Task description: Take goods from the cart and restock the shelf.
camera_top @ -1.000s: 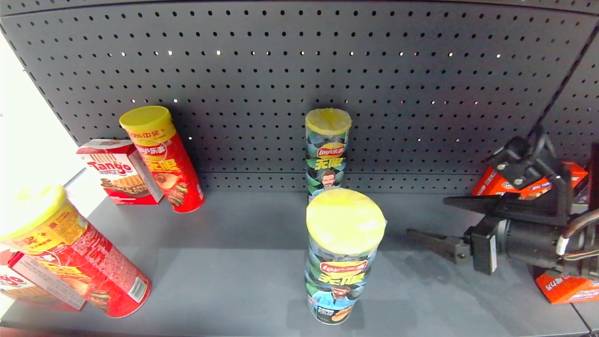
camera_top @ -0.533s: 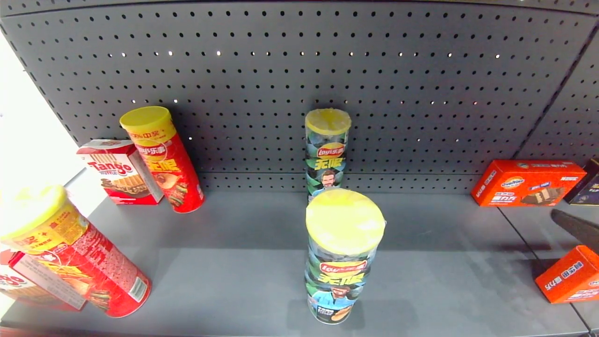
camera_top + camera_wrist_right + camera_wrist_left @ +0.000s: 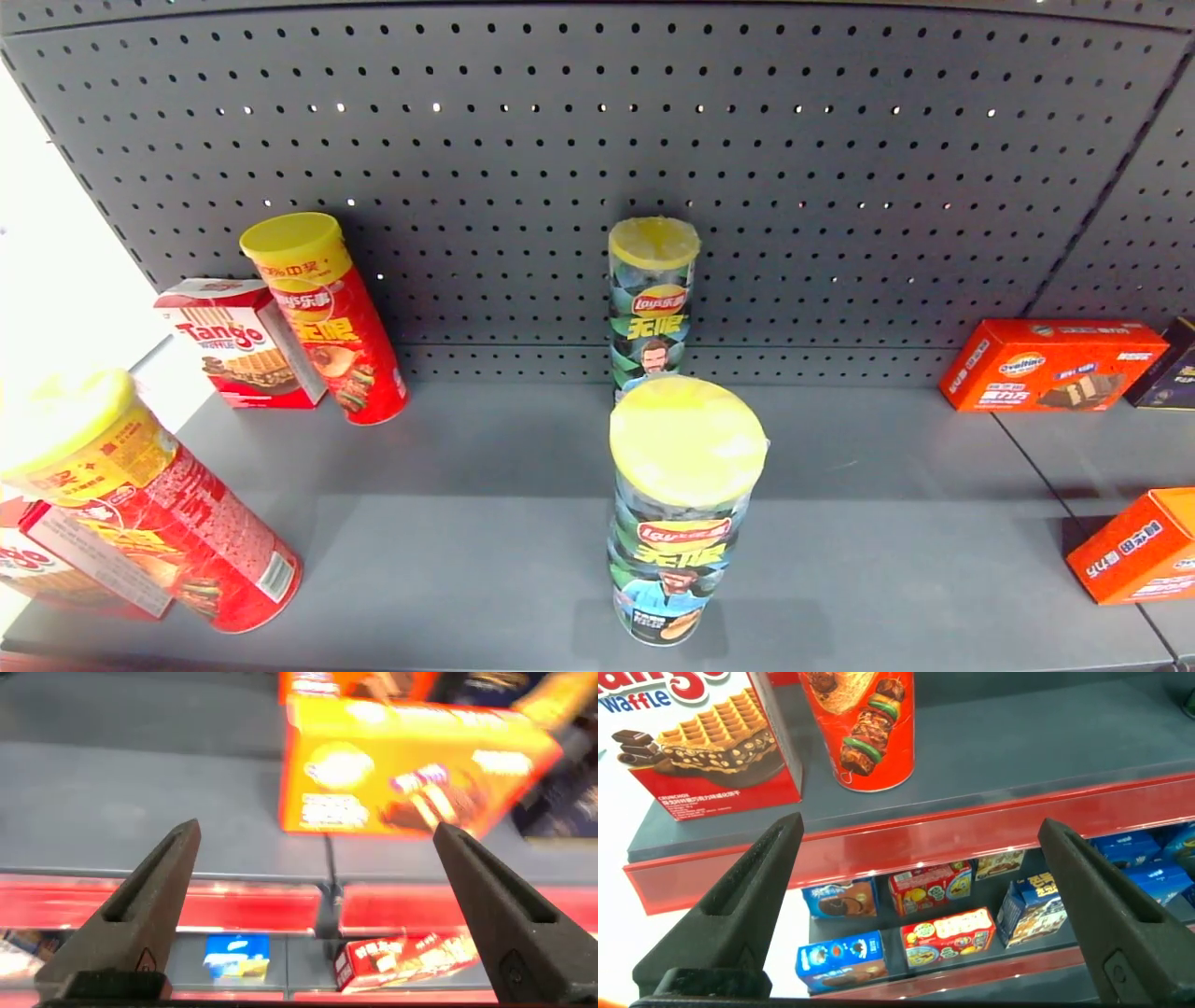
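A green chip can (image 3: pixel 677 523) with a yellow lid stands upright near the front of the grey shelf (image 3: pixel 467 541), with a second green can (image 3: pixel 653 299) behind it at the pegboard. My left gripper (image 3: pixel 915 919) is open and empty, held in front of the shelf's red front edge (image 3: pixel 971 840), below a waffle box (image 3: pixel 701 747) and a red chip can (image 3: pixel 868 728). My right gripper (image 3: pixel 318 910) is open and empty, facing an orange box (image 3: pixel 411 770) that lies on the shelf just past the edge.
On the left stand a waffle box (image 3: pixel 238 341), a red can (image 3: pixel 327 317) and another red can (image 3: pixel 159 504) nearer the front. Orange boxes (image 3: pixel 1050 364) (image 3: pixel 1134 546) lie on the right. Small boxed goods (image 3: pixel 948 938) fill the lower shelf.
My right arm, which was beside the front green can with its gripper open, has drawn back to the right and left the head view. The cans and boxes have not moved.
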